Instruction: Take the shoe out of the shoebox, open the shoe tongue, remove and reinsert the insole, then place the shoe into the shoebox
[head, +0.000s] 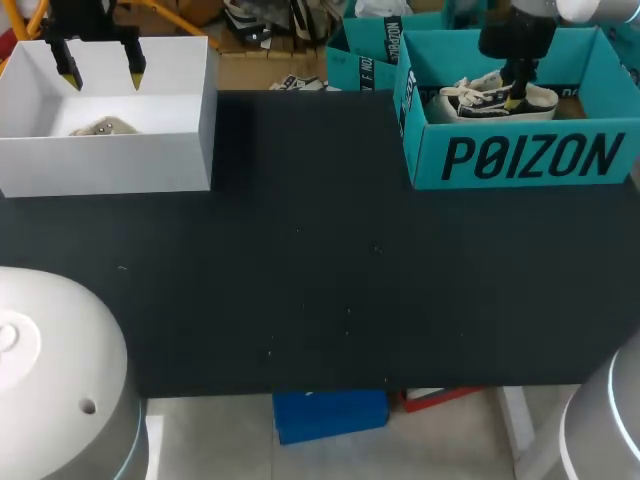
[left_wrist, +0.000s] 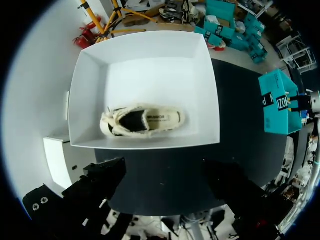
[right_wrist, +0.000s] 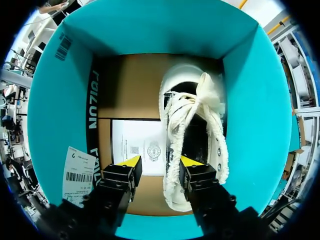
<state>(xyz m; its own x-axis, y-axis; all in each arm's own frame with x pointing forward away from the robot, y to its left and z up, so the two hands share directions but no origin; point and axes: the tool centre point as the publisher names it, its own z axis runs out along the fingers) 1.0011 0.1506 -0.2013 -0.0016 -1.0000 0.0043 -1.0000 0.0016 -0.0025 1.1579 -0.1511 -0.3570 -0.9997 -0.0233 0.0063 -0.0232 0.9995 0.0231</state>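
Shoe (right_wrist: 195, 125) in teal shoebox (right_wrist: 60, 100), right claw (right_wrist: 161, 161) just above its side, spread, empty

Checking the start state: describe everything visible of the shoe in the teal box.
The shoe is a low canvas-looking sneaker: black upper, white toe cap and sole edge, frayed cream laces tied. It stands on its sole inside the teal shoebox, beside a paper sheet. The right gripper hangs over it, jaws open.
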